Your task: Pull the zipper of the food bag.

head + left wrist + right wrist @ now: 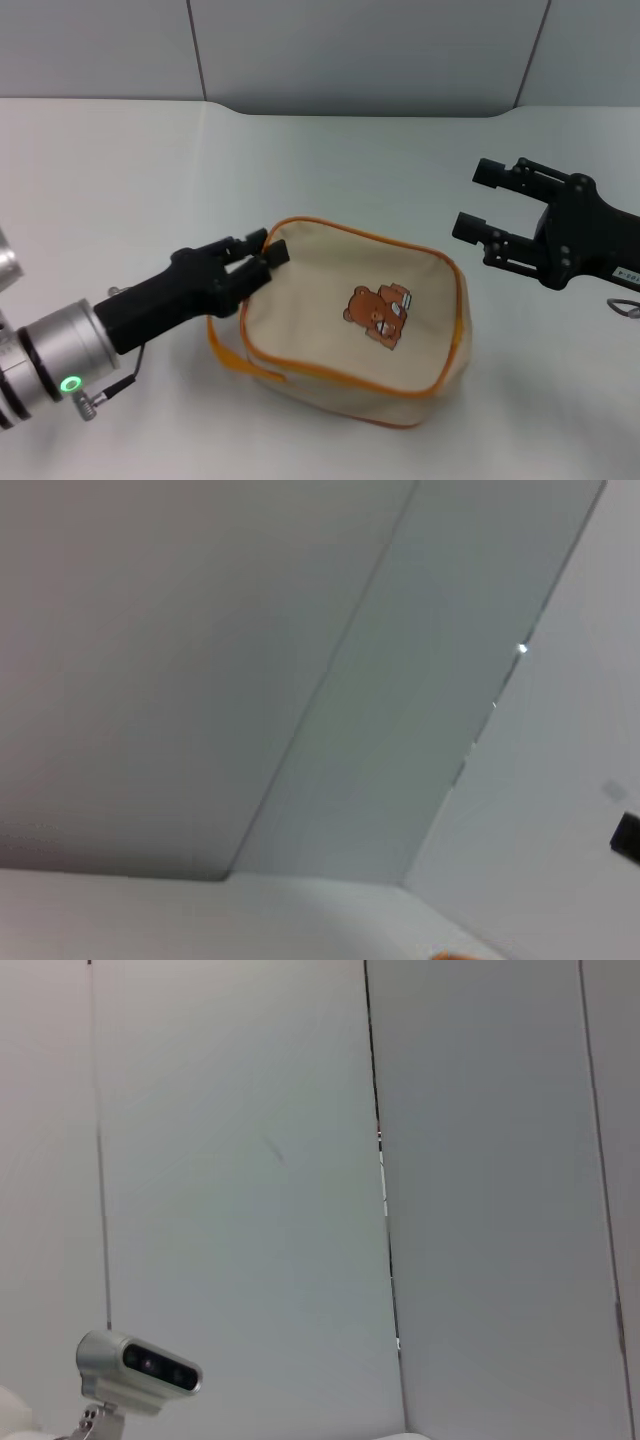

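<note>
While the food bag [350, 320] is lying on its side on the white table [120, 170], bear print up, the left gripper [262, 262] is at its upper left corner, fingers close together at the orange edge where the zipper [232, 352] is running. Whether they are pinching the pull tab cannot be told. The step looks like letting go of the bag's edge; next the left gripper probably opens wide and backs away. The right gripper [482, 205] is hovering wide open and empty beside the bag's right end. The label on it is not readable.
</note>
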